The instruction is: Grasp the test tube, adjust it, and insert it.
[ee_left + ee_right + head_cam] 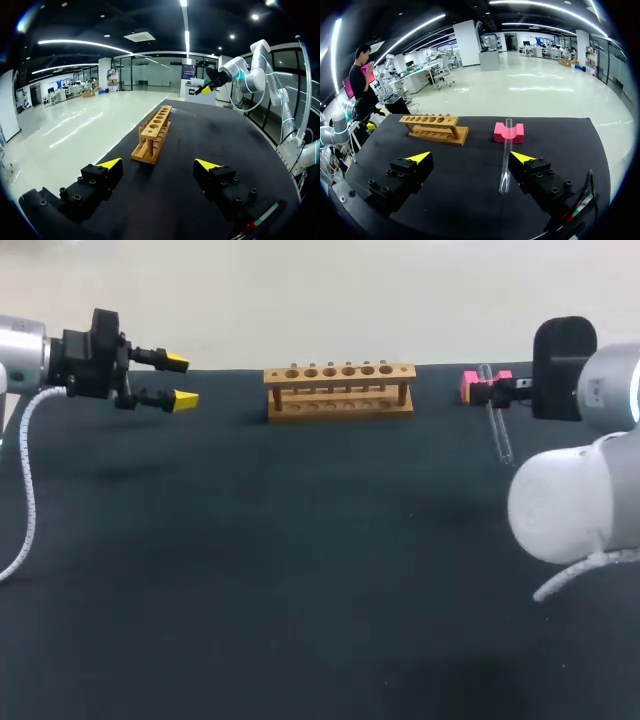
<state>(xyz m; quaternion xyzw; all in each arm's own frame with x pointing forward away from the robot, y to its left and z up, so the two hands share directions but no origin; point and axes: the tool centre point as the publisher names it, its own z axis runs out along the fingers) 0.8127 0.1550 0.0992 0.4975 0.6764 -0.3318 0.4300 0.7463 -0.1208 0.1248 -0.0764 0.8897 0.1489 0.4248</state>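
Test tube [506,155] lies at the right side of the dark surface [300,570], its far end propped in the notch of a pink block [508,132] and its near end down on the cloth. The right tool [470,157] hangs over it with its yellow-tipped fingers spread wide and nothing gripped. The tube runs between the two fingers, closer to one of them, and no contact can be seen. The right arm comes in from the right edge, its white elbow joint bulking large in the head view. Across the surface, the left tool [180,380] also stands wide apart and holds nothing. It is held level above the far left side, with its fingers pointing toward the wooden rack [340,390] and well apart from it. The rack stands upright at the far middle of the surface, between the two arms.
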